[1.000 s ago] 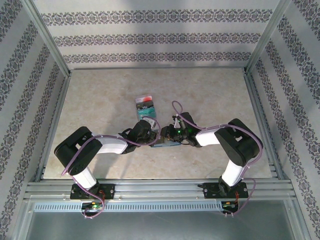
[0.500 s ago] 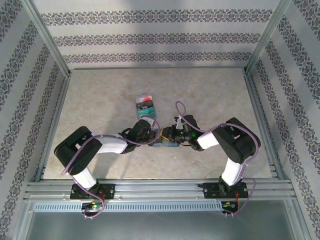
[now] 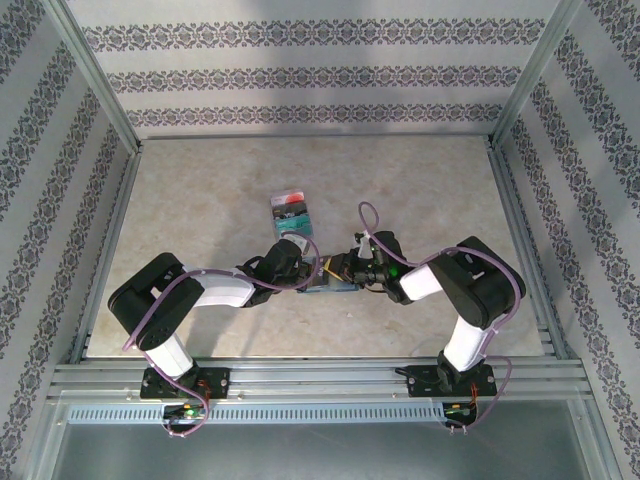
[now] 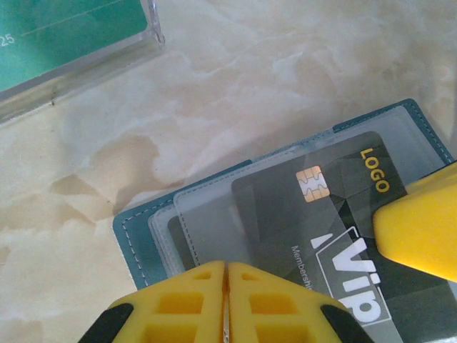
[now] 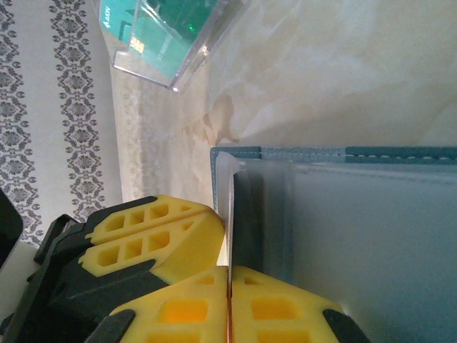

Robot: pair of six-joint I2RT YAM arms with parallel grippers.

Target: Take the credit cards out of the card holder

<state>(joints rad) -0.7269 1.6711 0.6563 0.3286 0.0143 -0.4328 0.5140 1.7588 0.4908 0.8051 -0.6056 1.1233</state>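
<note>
We see the slate-blue fabric card holder lying open on the beige marbled tabletop, between the two arms. A black plastic credit card sits partly under its clear sleeve, bearing a gold chip, "LOGO" in yellow, "Vip" in white and small print beginning "Members". The right gripper is clamped on that card's edge. The left gripper is closed over the holder's near edge; we cannot tell whether it pinches anything. Beyond the holder, a teal-green card in a clear case shows "25".

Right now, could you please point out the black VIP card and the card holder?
black VIP card (image 4: pixel 335 214): left wrist view, face below its chip.
card holder (image 4: pixel 134 236): left wrist view, stitched blue corner.
</note>
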